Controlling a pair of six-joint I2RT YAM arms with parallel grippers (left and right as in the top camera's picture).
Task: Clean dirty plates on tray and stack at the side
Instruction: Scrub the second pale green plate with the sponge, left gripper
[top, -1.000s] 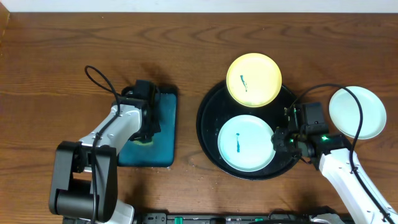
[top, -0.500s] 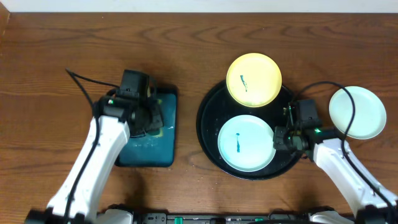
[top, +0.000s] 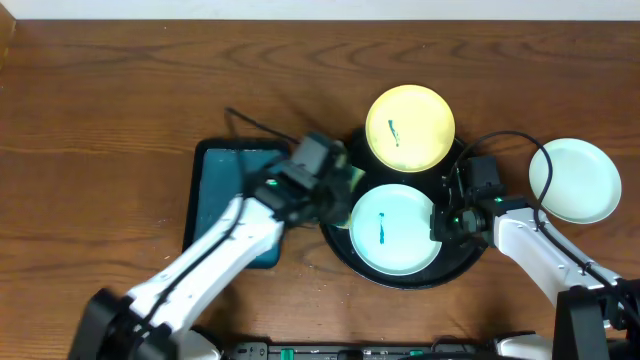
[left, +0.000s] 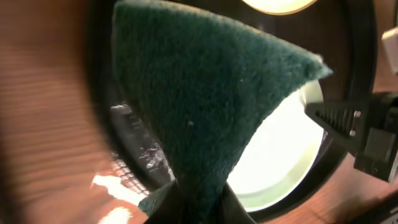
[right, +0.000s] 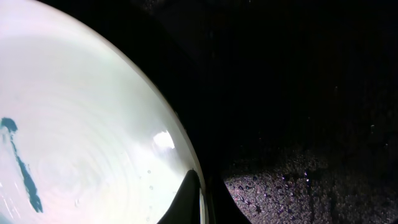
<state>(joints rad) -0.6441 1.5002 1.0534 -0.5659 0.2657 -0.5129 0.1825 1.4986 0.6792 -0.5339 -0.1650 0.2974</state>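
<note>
The round black tray (top: 335, 232) holds a pale yellow plate (top: 409, 127) at the back and a mint-blue plate (top: 395, 229) at the front, each with a teal smear. A second mint-blue plate (top: 575, 180) lies on the wood to the right. My left gripper (top: 340, 192) is shut on a dark green sponge (left: 205, 106) and hovers at the tray's left rim beside the front plate (left: 283, 149). My right gripper (top: 442, 222) is shut on that plate's right rim (right: 186, 162), one finger inside, one outside.
A rectangular teal tray (top: 220, 200) lies left of the black tray, partly under my left arm. The black tray floor (right: 298, 112) is wet with droplets. Cables loop over both arms. Bare wood surrounds the trays.
My left arm swung right from the teal tray to the black tray's left rim, carrying the sponge. My right gripper stayed at the front plate's right rim.
</note>
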